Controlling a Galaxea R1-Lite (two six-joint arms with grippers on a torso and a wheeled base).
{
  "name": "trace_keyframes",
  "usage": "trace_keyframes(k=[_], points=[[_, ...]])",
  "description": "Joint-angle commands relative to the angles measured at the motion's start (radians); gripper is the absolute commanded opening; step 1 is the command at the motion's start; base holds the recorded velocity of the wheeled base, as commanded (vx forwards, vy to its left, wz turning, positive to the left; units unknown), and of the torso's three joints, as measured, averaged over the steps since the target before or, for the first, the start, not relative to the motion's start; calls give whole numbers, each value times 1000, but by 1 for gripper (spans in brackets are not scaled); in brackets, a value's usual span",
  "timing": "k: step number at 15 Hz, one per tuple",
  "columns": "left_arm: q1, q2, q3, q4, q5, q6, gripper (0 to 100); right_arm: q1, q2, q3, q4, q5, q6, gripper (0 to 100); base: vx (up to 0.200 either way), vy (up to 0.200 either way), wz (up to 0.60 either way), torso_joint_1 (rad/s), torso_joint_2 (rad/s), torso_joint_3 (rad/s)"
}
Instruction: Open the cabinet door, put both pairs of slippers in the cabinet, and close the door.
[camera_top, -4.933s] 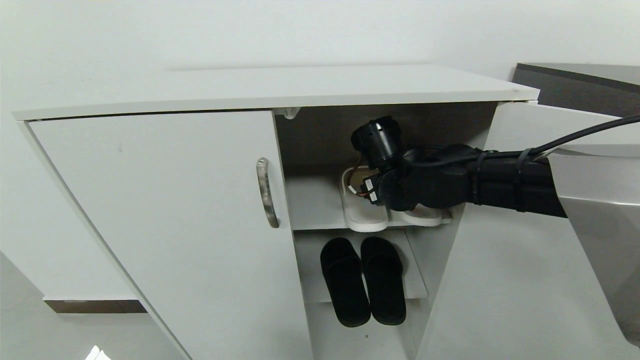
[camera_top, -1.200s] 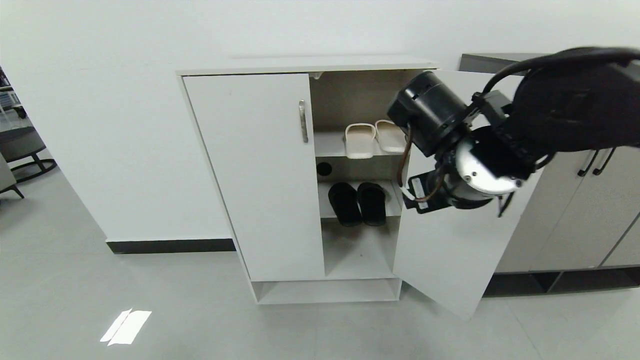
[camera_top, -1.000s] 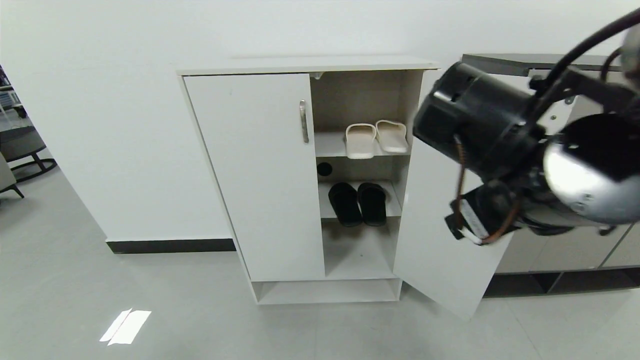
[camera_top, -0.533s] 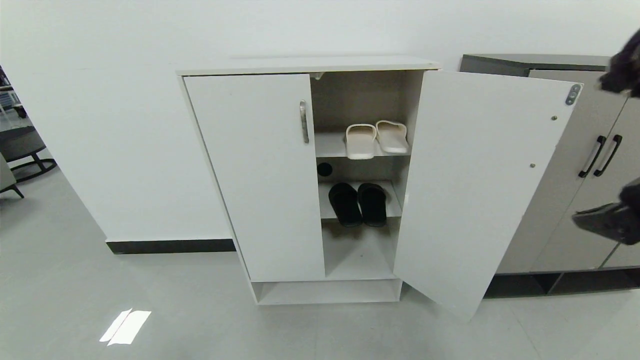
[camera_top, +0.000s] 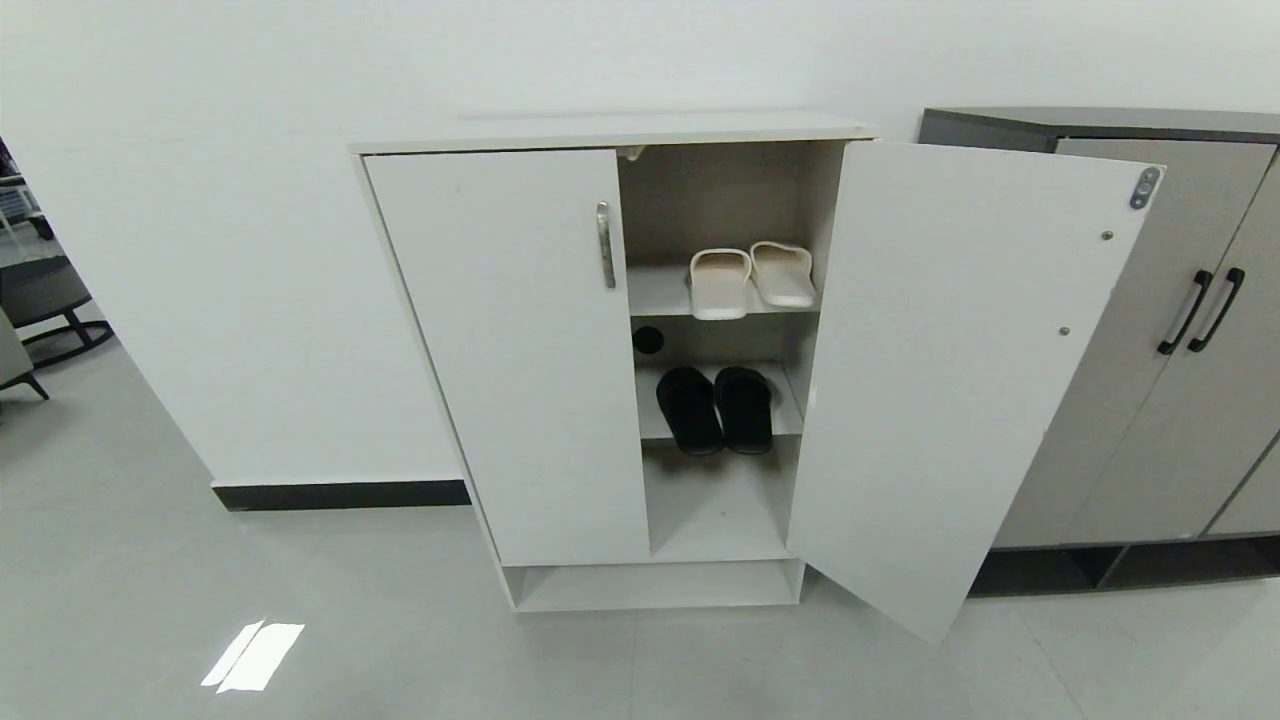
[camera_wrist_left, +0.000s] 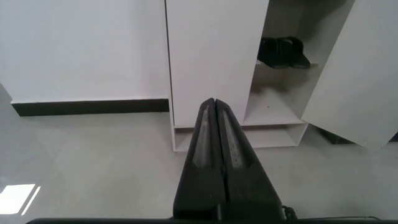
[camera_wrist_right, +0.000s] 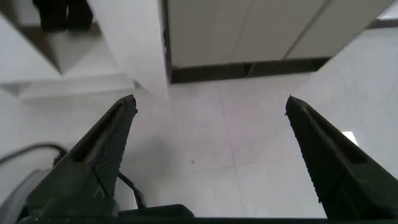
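Head view: the white cabinet (camera_top: 610, 130) stands against the wall, left door (camera_top: 510, 350) shut, right door (camera_top: 950, 380) swung wide open. The cream slippers (camera_top: 750, 278) sit on the upper shelf and the black slippers (camera_top: 715, 408) on the shelf below, both pairs side by side. A grey cabinet (camera_top: 1150, 420) stands just beside it on the right, partly hidden behind the open door. A chair (camera_top: 40, 300) is cut off at the left edge.

Left wrist view: the left claw (camera_wrist_left: 214, 104) is pressed fully closed with nothing in it, hanging over the floor in front of the cabinet base. The black slippers show up top, the cream pair is out of frame.

Right wrist view: the right claw (camera_wrist_right: 210, 102) is spread wide and empty above the floor, near the open door's bottom corner. The black slippers are cropped at the edge.
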Motion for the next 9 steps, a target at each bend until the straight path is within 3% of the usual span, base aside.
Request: trace_keyframes(k=[1, 3, 5, 7, 9], points=[[-1, 1, 0, 0, 0, 0, 0, -46, -190, 211, -159, 73, 14, 100, 0, 0, 0, 0, 0, 0], [-1, 1, 0, 0, 0, 0, 0, -89, -219, 367, -464, 117, 9, 100, 0, 0, 0, 0, 0, 0], [-1, 1, 0, 0, 2, 0, 0, -155, -252, 645, -749, 117, -49, 100, 0, 0, 0, 0, 0, 0], [-1, 1, 0, 0, 2, -2, 0, -232, -299, 950, -1059, 117, -196, 100, 0, 0, 0, 0, 0, 0], [-1, 1, 0, 0, 2, -3, 0, -284, -331, 1283, -1493, 131, -374, 100, 0, 0, 0, 0, 0, 0]])
